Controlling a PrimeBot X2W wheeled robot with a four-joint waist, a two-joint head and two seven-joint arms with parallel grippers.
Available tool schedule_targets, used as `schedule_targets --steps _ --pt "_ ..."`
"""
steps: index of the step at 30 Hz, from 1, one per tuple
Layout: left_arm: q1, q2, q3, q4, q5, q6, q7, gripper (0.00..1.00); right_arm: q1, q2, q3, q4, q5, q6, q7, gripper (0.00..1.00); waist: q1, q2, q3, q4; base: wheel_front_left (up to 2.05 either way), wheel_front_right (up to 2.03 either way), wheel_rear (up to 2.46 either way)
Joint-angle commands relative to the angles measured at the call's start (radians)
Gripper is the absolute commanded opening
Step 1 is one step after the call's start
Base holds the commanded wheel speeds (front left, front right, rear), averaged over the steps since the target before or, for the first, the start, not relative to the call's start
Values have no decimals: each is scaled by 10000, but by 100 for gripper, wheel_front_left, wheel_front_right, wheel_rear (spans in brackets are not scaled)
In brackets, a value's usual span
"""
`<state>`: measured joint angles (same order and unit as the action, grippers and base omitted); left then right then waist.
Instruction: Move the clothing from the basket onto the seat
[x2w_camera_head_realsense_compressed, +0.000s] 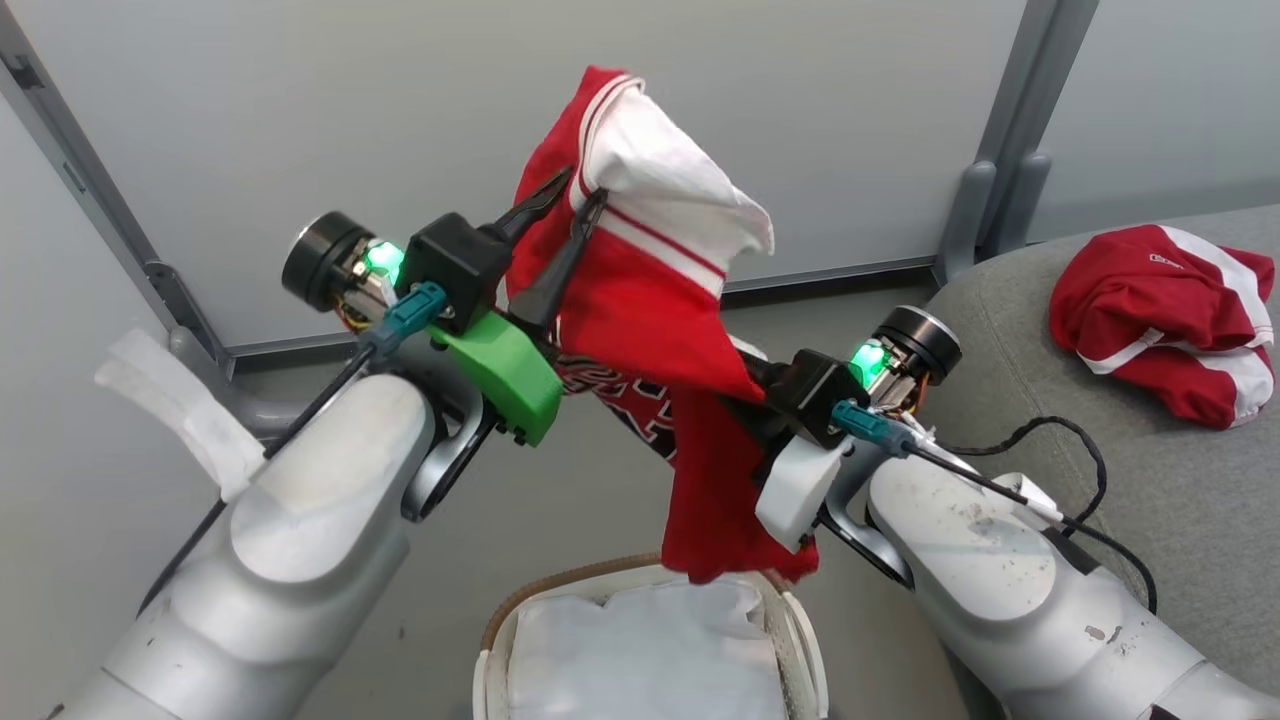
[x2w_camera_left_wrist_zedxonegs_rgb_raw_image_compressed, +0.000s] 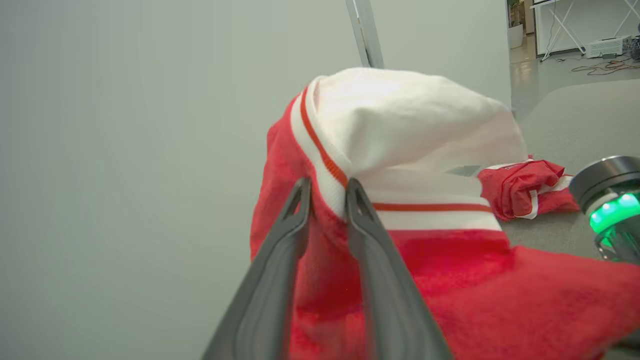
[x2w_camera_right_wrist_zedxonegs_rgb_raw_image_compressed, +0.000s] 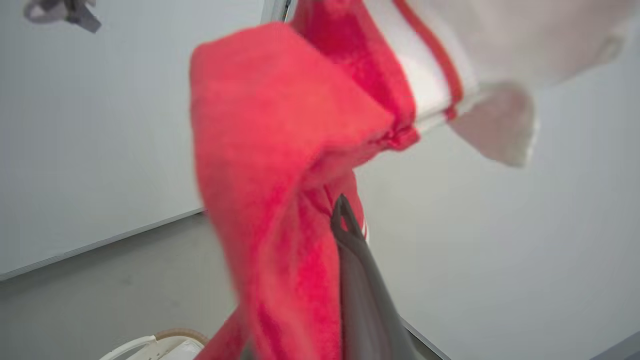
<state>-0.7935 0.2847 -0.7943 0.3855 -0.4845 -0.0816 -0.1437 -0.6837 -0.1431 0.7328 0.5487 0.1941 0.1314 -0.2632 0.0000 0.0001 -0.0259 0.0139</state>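
A red garment (x2w_camera_head_realsense_compressed: 650, 320) with white striped trim and dark-outlined lettering hangs in the air above the basket (x2w_camera_head_realsense_compressed: 560, 585). My left gripper (x2w_camera_head_realsense_compressed: 578, 200) is opening at its white-striped edge, and the left wrist view shows both fingers parted around the cloth (x2w_camera_left_wrist_zedxonegs_rgb_raw_image_compressed: 425, 280) at the gripper (x2w_camera_left_wrist_zedxonegs_rgb_raw_image_compressed: 327, 192). My right gripper (x2w_camera_right_wrist_zedxonegs_rgb_raw_image_compressed: 336, 220) is shut on a lower fold of the garment (x2w_camera_right_wrist_zedxonegs_rgb_raw_image_compressed: 260, 150); red cloth covers one finger. The second red garment (x2w_camera_head_realsense_compressed: 1165, 315) lies crumpled on the grey seat (x2w_camera_head_realsense_compressed: 1150, 480).
The white liner cloth (x2w_camera_head_realsense_compressed: 640, 650) lies inside the basket, just under the garment's hanging hem. Pale wall panels and a grey post (x2w_camera_head_realsense_compressed: 990, 150) stand behind. A black cable (x2w_camera_head_realsense_compressed: 1080, 450) loops over the seat's edge beside my right forearm.
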Motion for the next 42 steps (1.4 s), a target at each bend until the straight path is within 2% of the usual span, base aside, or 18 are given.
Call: schedule_targets --steps 1,2,10,15,22,29,36,42 --pt "329 13 44 163 -88 95 -144 96 204 -69 -144 -147 63 -14 -24 0 0 -1 22 -34 0 0 0" --pt "470 -28 64 289 -164 140 -224 100 257 -73 -206 -214 78 -14 -24 0 0 -1 26 -46 0 0 0" --pt "1681 -476 85 1153 -577 371 -867 100 496 -203 -1060 -535 -133 -14 -24 0 0 -1 41 -111 0 0 0" --pt "2543 -957 -19 1481 -650 260 -1154 100 717 -220 -2008 -741 -395 -14 -24 0 0 -1 50 -70 0 0 0" --pt "3474 -1477 153 1409 -319 182 -1222 100 1089 -224 -3039 -918 -795 -14 -24 0 0 -1 72 -17 0 0 0" --pt "4311 -1810 616 1132 259 132 -1218 100 1347 -186 -3534 -1024 -996 -14 -24 0 0 -1 105 -103 0 0 0" --pt "4769 -2037 999 932 687 25 -1205 100 1541 -253 -3898 -1042 -1152 -14 -25 0 0 -1 150 -614 0 0 0" --pt "5065 -2209 1257 770 1027 -36 -1206 100 1728 -466 -4059 -1026 -1257 -14 -24 0 0 -1 301 -1658 0 0 0"
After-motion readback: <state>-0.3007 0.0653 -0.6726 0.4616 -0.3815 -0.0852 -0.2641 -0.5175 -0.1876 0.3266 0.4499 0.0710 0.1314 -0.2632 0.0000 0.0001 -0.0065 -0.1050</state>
